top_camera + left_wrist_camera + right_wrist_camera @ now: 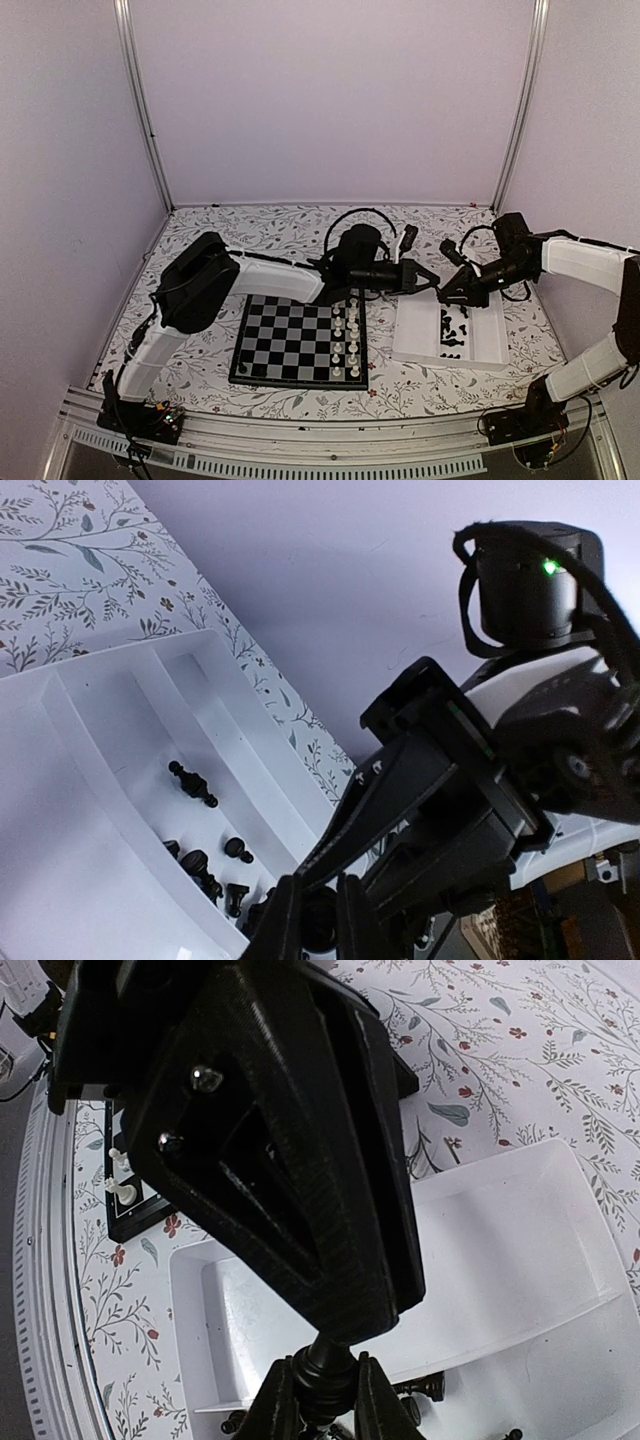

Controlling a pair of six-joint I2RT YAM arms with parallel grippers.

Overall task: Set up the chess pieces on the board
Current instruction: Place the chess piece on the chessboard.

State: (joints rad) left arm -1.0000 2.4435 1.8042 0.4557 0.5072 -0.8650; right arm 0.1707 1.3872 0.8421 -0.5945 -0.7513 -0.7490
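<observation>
White tray (420, 325) right of centre on floral tablecloth (300, 225); tiny white pieces (353, 347) upright in 2 columns

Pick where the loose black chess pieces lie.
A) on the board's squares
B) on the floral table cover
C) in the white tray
C: the black chess pieces lie scattered in the white tray beside the board, whose occupied squares carry mostly white pieces.
</observation>
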